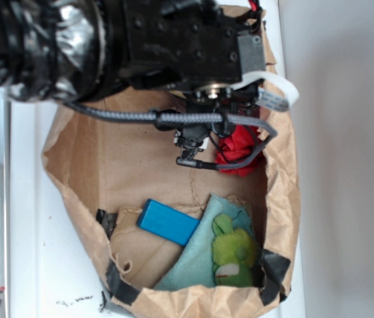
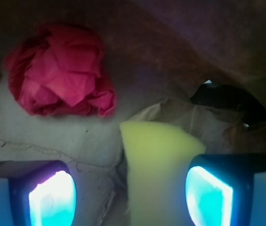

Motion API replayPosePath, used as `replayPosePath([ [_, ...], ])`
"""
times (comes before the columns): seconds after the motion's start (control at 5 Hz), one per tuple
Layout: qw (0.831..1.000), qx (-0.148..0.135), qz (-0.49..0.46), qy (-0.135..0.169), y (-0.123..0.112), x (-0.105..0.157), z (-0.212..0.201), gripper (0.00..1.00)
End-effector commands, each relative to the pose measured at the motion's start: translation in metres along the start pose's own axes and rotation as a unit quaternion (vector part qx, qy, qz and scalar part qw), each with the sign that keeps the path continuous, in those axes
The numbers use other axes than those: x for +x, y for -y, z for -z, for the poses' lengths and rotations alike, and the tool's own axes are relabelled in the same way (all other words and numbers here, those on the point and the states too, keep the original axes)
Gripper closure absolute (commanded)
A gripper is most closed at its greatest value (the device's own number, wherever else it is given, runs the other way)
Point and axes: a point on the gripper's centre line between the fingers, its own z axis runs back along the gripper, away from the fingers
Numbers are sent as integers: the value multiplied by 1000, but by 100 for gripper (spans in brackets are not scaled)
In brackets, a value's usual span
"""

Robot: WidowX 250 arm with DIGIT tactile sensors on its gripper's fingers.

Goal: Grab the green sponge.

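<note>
The green sponge [image 2: 158,169] shows its pale yellow foam face in the wrist view, standing on the brown paper floor between my fingers. It lies close against the right fingertip [image 2: 208,193], with a wide gap to the left fingertip [image 2: 52,200]. My gripper [image 2: 130,197] is open and straddles the sponge. In the exterior view the gripper [image 1: 193,142] reaches down into the paper bag [image 1: 94,165], and the arm hides the sponge there.
A crumpled red wad [image 2: 60,70] [image 1: 236,149] lies just past the gripper. Nearer the bag's front are a blue block [image 1: 168,222], a light teal cloth [image 1: 193,262] and a fuzzy lime-green plush toy [image 1: 233,252]. The bag's walls rise all round.
</note>
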Motion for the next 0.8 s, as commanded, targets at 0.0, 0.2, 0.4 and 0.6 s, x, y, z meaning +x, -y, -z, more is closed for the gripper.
replayPosePath([
  [0.0, 998, 46, -13, 27, -17, 19, -2, 0],
  [0.2, 997, 59, -32, 42, -18, 23, 2, 0],
  [0.4, 997, 60, -29, 40, -17, 24, 3, 0],
  [0.6, 997, 61, -22, 35, -15, 22, 6, 0],
])
